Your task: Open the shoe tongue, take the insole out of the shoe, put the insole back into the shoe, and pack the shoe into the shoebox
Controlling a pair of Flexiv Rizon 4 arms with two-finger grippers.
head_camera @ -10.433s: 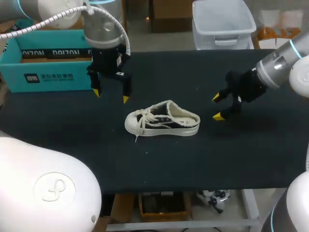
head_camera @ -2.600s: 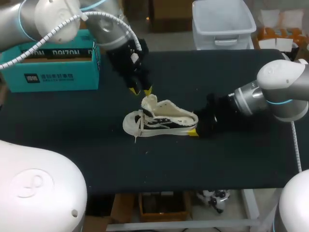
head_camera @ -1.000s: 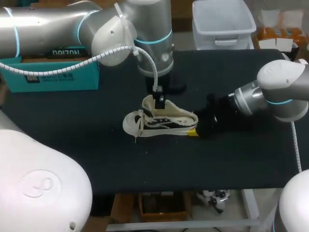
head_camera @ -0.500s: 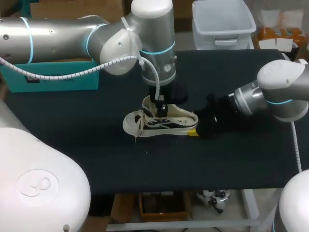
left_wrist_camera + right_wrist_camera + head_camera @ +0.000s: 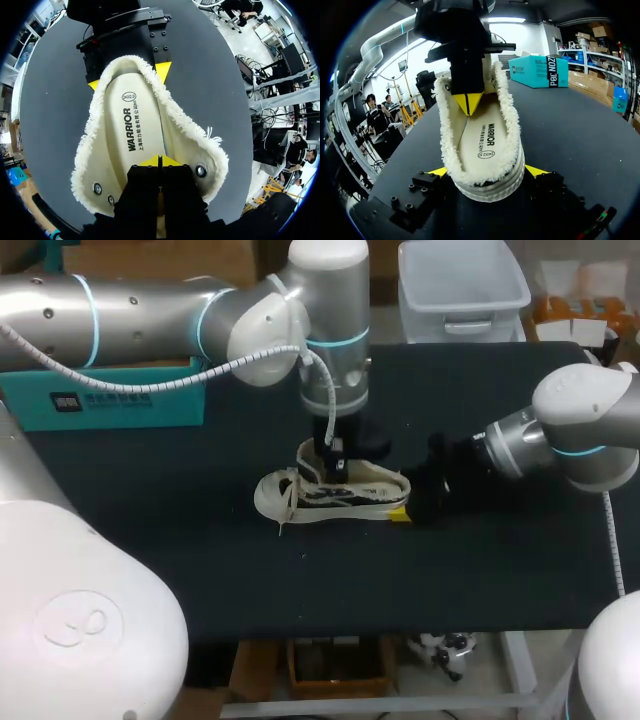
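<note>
A white low shoe (image 5: 335,492) with a fleecy lining lies on its sole mid-table, toe toward the left, its tongue (image 5: 308,454) folded up. My left gripper (image 5: 336,464) comes straight down into the shoe's opening. Its tips (image 5: 160,161) are shut together, with nothing between them, and are a little above the cream insole (image 5: 131,132) near the tongue end. My right gripper (image 5: 487,172) grips the heel from behind, one yellow fingertip (image 5: 536,171) pressed against each side of the sole. The left gripper (image 5: 468,104) shows over the insole (image 5: 482,142). The teal shoebox (image 5: 100,400) stands at the table's back left.
The black table (image 5: 200,570) has free room in front of the shoe and to its left. My left arm spans from the left edge over the shoebox to the shoe. The shoebox (image 5: 537,71) lies beyond the toe.
My left gripper has come down into the shoe opening, its arm swinging right. The right gripper has come down to the heel, and the shoe has stayed put.
</note>
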